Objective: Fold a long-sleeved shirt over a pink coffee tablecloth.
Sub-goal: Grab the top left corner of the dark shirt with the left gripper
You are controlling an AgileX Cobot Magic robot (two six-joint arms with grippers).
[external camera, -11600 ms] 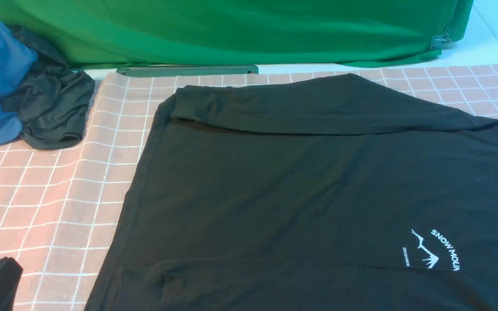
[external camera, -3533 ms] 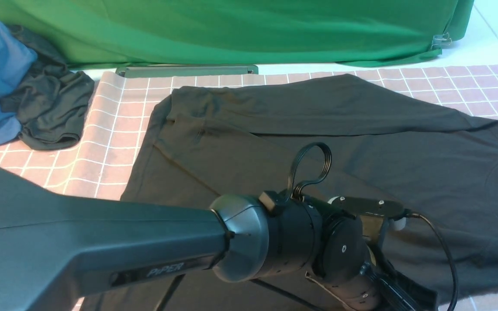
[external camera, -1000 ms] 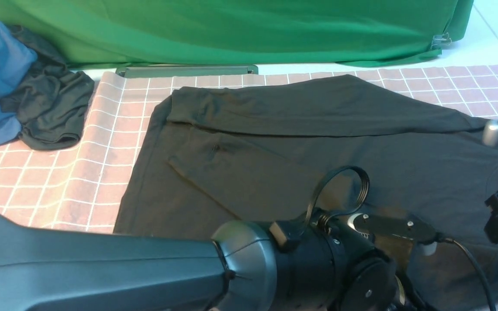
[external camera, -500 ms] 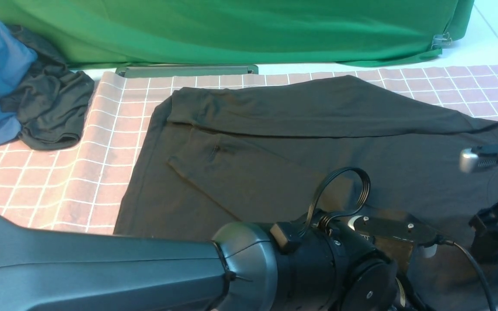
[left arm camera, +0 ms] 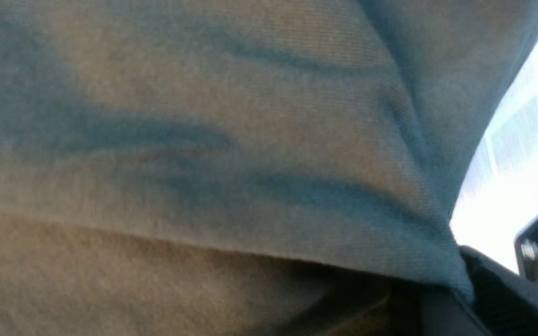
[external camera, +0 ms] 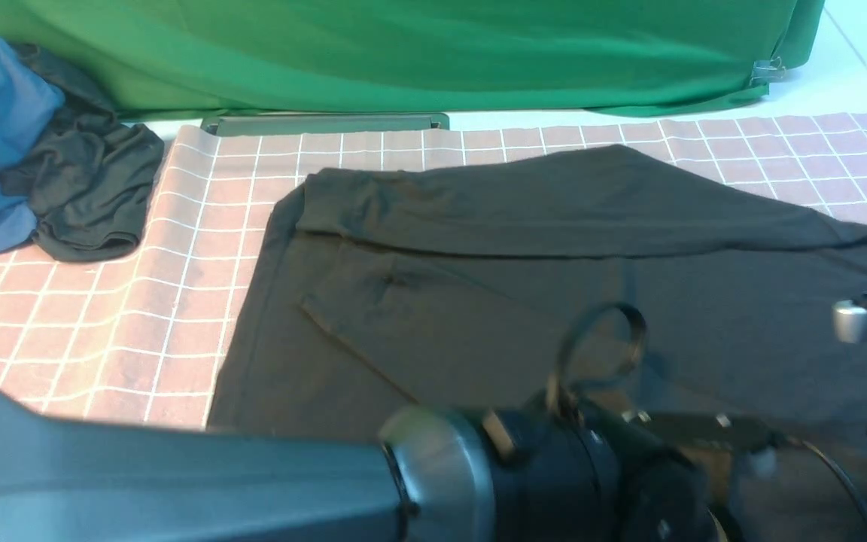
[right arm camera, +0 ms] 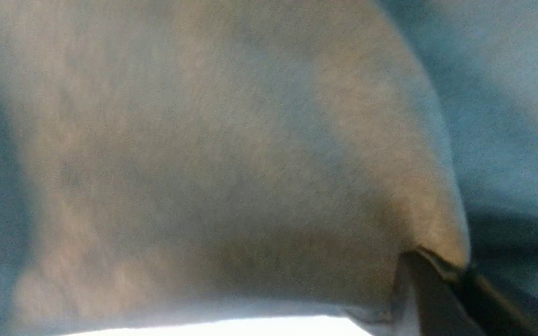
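Both left jaws and right jaws clamp the single long-sleeved shirt, spread on one pink coffee tablecloth. Bare cloth lies open past its left and far edges, two bunched garments at left.

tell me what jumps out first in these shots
The big black long-sleeved shirt spread over the pink coffee tablecloth fills the middle of the front view, one sleeve folded along its far edge. The left arm looms across the near side, hiding the shirt's lower part. A bright green cloth runs along the back, with a bundle of blue and dark clothes at far left.
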